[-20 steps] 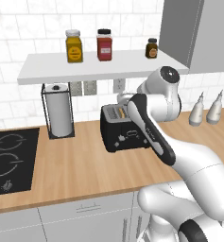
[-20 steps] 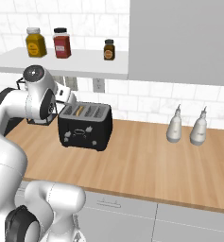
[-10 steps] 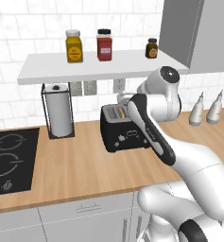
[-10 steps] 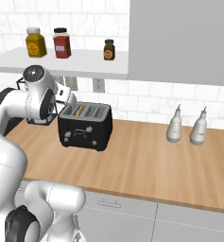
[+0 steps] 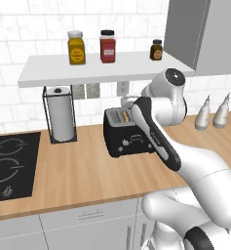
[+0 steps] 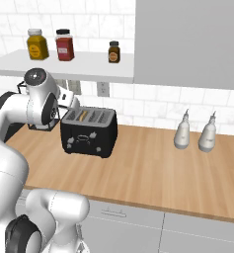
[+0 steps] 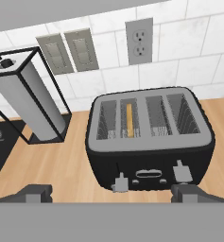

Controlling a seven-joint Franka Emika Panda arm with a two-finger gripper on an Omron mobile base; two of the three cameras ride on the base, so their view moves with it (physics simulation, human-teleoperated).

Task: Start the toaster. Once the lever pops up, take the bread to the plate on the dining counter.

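Note:
The glossy black toaster stands on the wooden worktop against the tiled wall. A thin golden slice of bread stands upright in its second slot from the left, sunk below the top. Two pale levers show on its front face. My gripper hovers above and in front of the toaster, open, with its fingertips wide apart and nothing between them. The plate and the dining counter are out of view.
A paper towel roll in a black wire holder stands left of the toaster, with a black cooktop further left. Two grey bottles stand to the right. A shelf with jars hangs overhead.

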